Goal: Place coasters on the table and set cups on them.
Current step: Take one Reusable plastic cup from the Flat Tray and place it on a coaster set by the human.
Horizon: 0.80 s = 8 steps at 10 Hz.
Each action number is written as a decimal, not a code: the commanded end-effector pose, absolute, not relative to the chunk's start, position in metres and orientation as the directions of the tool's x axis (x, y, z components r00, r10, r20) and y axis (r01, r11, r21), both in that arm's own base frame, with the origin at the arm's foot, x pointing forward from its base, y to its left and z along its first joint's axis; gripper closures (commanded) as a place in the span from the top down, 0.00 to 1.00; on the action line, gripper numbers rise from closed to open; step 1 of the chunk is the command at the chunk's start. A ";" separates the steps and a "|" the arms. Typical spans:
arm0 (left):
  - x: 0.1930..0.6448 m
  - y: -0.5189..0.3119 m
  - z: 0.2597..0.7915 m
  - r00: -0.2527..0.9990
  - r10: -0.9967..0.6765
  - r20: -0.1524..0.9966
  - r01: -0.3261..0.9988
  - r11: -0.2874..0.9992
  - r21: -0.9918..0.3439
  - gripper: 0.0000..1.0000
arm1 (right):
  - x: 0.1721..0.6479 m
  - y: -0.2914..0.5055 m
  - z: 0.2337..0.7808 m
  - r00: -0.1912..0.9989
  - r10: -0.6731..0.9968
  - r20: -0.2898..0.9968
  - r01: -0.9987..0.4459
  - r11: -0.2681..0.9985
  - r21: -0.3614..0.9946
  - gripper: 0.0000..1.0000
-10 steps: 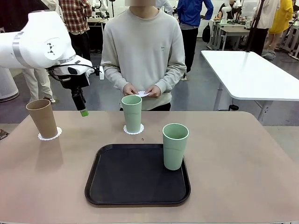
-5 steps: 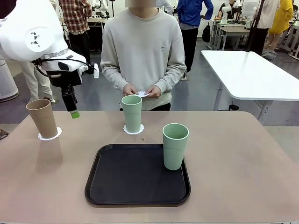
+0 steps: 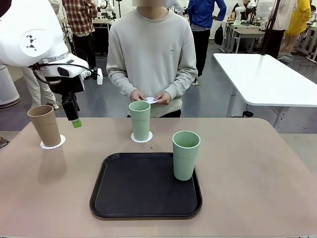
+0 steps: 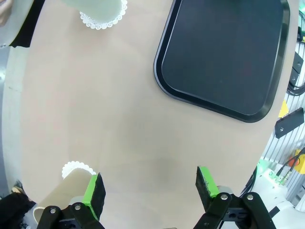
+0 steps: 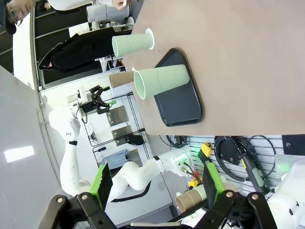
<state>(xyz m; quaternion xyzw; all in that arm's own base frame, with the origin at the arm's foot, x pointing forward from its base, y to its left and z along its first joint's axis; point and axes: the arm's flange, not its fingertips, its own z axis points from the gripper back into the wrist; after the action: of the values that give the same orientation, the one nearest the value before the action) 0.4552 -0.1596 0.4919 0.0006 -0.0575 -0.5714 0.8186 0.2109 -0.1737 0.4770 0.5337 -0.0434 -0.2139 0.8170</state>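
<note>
Left gripper, spread and empty, had swung leftward; tall tan-brown matte tumbler just beside it, on lacy white paper coaster, placement judged done

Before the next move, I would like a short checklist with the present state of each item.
1. Brown cup upright on left coaster: ok.
2. Far green cup upright on middle coaster: ok.
3. Near green cup on a coaster: not ok, it stands in the tray.
4. Third coaster on the table: not ok, it is in the person's hands.
5. Left gripper open, empty: ok.
6. Right gripper open, empty: ok.
</note>
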 end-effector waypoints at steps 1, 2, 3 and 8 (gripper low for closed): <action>0.459 -0.161 0.495 0.340 -0.936 0.094 0.935 0.347 0.071 1.00 | 0.210 -0.174 0.477 0.908 -0.391 -0.151 0.292 0.332 0.897 1.00; 0.459 -0.161 0.495 0.340 -0.936 0.094 0.935 0.347 0.071 1.00 | 0.210 -0.174 0.477 0.908 -0.391 -0.151 0.292 0.332 0.897 1.00; 0.459 -0.161 0.495 0.340 -0.936 0.094 0.935 0.347 0.071 1.00 | 0.210 -0.174 0.477 0.908 -0.391 -0.151 0.292 0.332 0.897 1.00; 0.433 -0.146 0.497 0.539 -0.836 0.105 0.826 0.549 0.131 1.00 | 0.210 -0.174 0.477 0.908 -0.391 -0.151 0.292 0.332 0.897 1.00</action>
<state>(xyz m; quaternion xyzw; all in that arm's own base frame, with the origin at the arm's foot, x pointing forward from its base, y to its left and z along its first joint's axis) 0.4547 -0.1559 0.4949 0.0029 -0.0636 -0.5412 0.8385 0.2109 -0.1737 0.4770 0.5338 -0.0433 -0.2140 0.8170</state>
